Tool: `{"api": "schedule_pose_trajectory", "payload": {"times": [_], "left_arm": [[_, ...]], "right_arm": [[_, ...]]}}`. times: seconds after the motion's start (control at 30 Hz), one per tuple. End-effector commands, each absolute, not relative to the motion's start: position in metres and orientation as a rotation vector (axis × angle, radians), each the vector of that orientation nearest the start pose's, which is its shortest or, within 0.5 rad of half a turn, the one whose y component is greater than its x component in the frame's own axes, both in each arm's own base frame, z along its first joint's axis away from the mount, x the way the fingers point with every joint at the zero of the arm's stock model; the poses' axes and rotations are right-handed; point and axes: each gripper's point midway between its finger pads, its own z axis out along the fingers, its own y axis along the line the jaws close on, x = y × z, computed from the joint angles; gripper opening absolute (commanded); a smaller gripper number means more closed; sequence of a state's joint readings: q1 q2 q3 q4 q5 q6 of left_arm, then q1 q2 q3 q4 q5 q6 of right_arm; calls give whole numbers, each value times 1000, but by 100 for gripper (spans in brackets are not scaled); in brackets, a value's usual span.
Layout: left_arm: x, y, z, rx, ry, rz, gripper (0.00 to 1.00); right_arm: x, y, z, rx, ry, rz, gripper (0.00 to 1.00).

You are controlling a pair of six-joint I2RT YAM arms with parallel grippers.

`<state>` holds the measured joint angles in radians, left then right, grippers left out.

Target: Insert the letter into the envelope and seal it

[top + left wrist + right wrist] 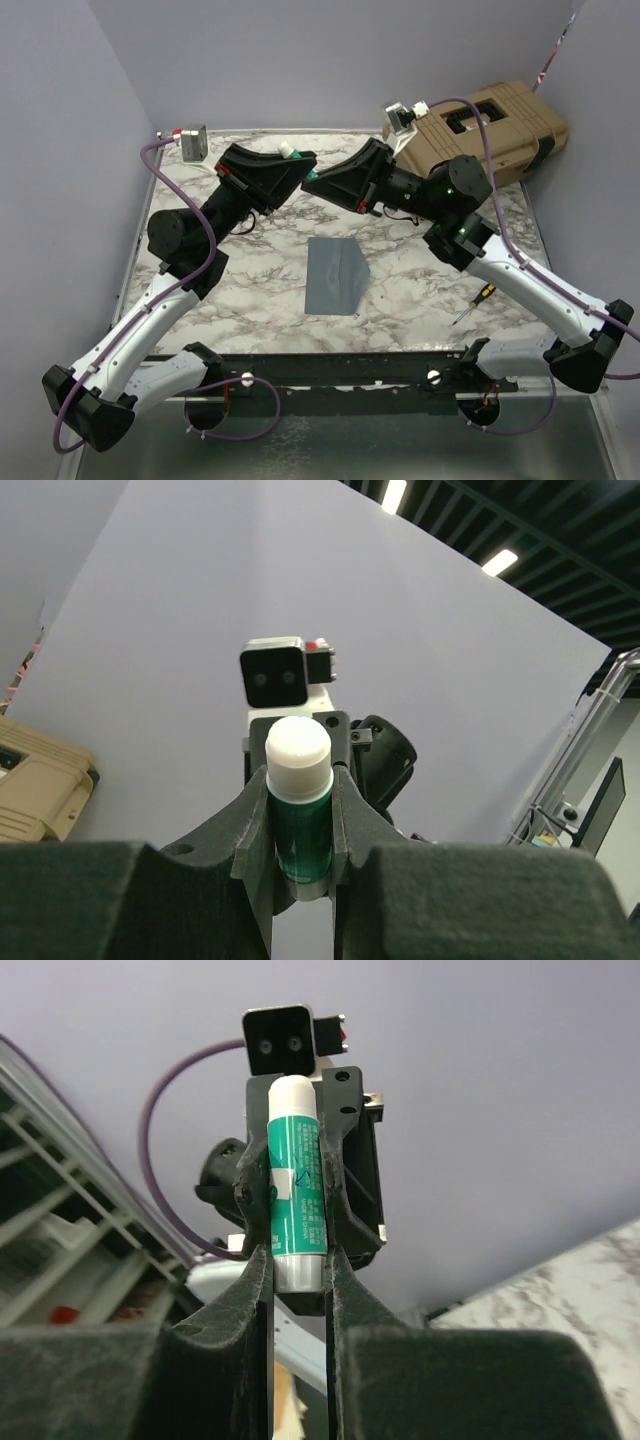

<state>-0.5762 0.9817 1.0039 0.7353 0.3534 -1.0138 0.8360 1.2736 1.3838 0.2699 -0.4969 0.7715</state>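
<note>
Both left claw (300, 825) and right claw (298, 1260) pinch a glue stick (296, 1185); envelope (335, 277) looks open.

The desk (250, 300) has a white marble pattern with grey veins. The envelope (335, 277), slate grey-blue, lies flat near its middle, its triangular flap pointing right. A small screwdriver (473, 303) lies well to the right of it, near the front edge. A tan case (490, 125) sits at the far right corner.
</note>
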Motion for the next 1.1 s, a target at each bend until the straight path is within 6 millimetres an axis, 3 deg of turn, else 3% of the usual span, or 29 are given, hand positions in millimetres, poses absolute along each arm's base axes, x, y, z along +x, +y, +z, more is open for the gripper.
{"api": "schedule_pose_trajectory", "payload": {"times": [0.0,0.17,0.27,0.4,0.5,0.6,0.73,0.83,0.9,1.07], "left_arm": [[195,-229,550,196,894,-1548,0],[190,-227,549,198,885,-1557,0],[189,-226,550,200,876,-1559,0],[188,-224,552,189,865,-1559,0],[189,-222,553,170,859,-1560,0],[191,-219,553,136,860,-1573,0],[194,-219,553,96,872,-1609,0],[195,-219,550,83,881,-1618,0],[198,-219,548,69,886,-1621,0],[206,-220,546,9,906,-1659,0]], "right_arm": [[147,346,543,-492,1117,2001,0],[156,344,546,-371,1123,2060,0],[170,353,536,-204,1260,2205,0],[174,352,531,-83,1228,2392,0],[178,350,532,-58,1214,2358,0],[182,350,531,-97,1223,2213,5],[197,345,526,-214,1271,1811,49],[216,333,504,-251,1287,1529,72],[220,328,497,-340,1248,1383,78],[214,329,491,-628,1144,1152,79]]}}
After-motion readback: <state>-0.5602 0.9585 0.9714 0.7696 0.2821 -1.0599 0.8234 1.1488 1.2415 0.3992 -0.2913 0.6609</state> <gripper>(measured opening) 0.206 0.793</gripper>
